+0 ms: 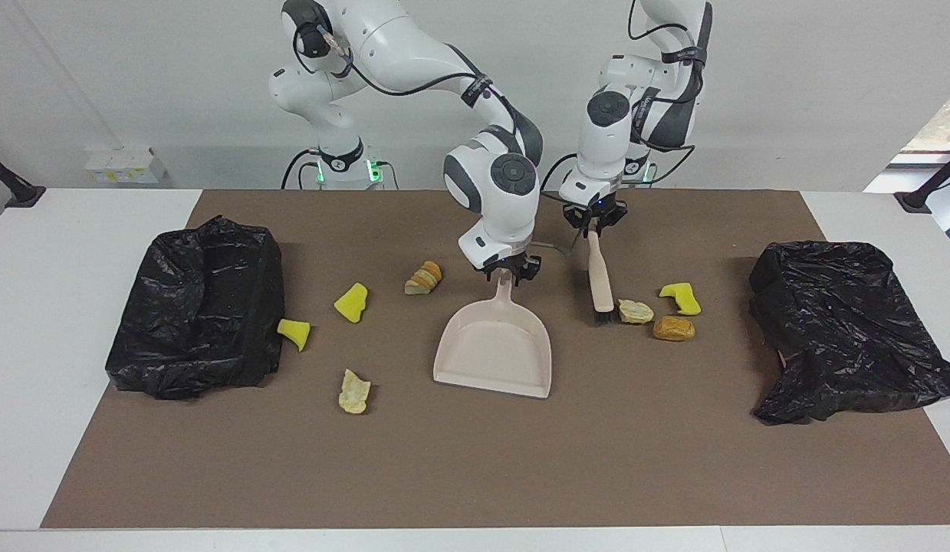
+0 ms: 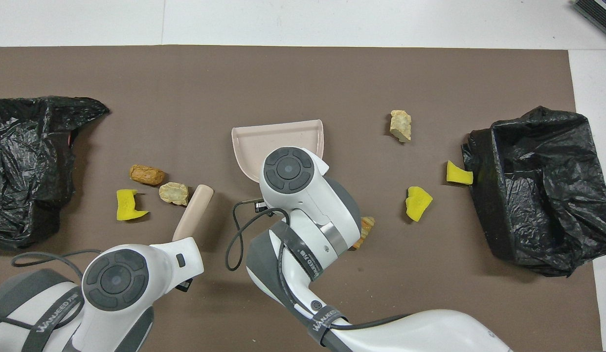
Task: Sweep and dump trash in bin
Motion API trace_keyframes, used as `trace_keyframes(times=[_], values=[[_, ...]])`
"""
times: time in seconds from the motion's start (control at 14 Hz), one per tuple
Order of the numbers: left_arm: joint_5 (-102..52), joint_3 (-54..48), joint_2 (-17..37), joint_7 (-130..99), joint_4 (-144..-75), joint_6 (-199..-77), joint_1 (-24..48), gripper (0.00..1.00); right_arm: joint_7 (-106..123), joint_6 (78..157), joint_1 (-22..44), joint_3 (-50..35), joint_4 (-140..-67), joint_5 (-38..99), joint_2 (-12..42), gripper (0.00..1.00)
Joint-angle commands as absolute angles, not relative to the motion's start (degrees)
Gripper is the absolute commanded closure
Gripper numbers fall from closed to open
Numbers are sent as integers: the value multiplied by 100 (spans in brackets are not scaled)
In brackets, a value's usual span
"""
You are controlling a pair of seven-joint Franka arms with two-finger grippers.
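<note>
Straps on both arms are reading "WANJEED" in the overhead view; no other writing is legible. The brown mat (image 1: 475, 475) is showing a wide bare band along its edge farthest from the robots, with white table (image 1: 53, 307) running past it at both ends. A black bag-lined bin (image 1: 195, 307) is sitting at the right arm's end, a second black bag-lined bin (image 1: 843, 330) at the left arm's end. The right gripper (image 1: 507, 271) is sitting clamped on the handle of the beige dustpan (image 1: 496, 349), whose mouth is resting on the mat at mid-table. The left gripper (image 1: 595, 218) is gripping the top of the beige brush (image 1: 599, 280), fingers pressed together on it; its dark bristles are touching the mat just beside a tan lump (image 1: 636, 311). An orange-brown lump (image 1: 673, 328) and a yellow sponge chunk (image 1: 681, 298) are lying close by. Toward the right arm's end are lying a striped bread piece (image 1: 424, 277), a yellow chunk (image 1: 352, 302), a pale lump (image 1: 354, 392), and a yellow wedge (image 1: 294, 333) touching the bin there.
</note>
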State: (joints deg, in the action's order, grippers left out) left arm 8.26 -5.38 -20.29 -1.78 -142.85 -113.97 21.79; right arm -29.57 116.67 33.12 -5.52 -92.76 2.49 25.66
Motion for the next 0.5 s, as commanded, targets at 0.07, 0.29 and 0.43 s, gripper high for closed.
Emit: trace_keyframes(times=[0.07, 0.29, 0.43], values=[[958, -589, -2057, 123, -13967, -11057, 1794, 100, -1334, 11690, 2954, -563, -9044, 106, 2461, 100], [993, -598, -2022, 97, -13887, -11100, 1268, 100, 347, 11567, 2699, -562, -9035, -236, 2461, 100], [993, -598, -1969, 62, -13896, -11188, 715, 100, 1191, 11374, 2628, -571, -8922, -491, 2461, 100]])
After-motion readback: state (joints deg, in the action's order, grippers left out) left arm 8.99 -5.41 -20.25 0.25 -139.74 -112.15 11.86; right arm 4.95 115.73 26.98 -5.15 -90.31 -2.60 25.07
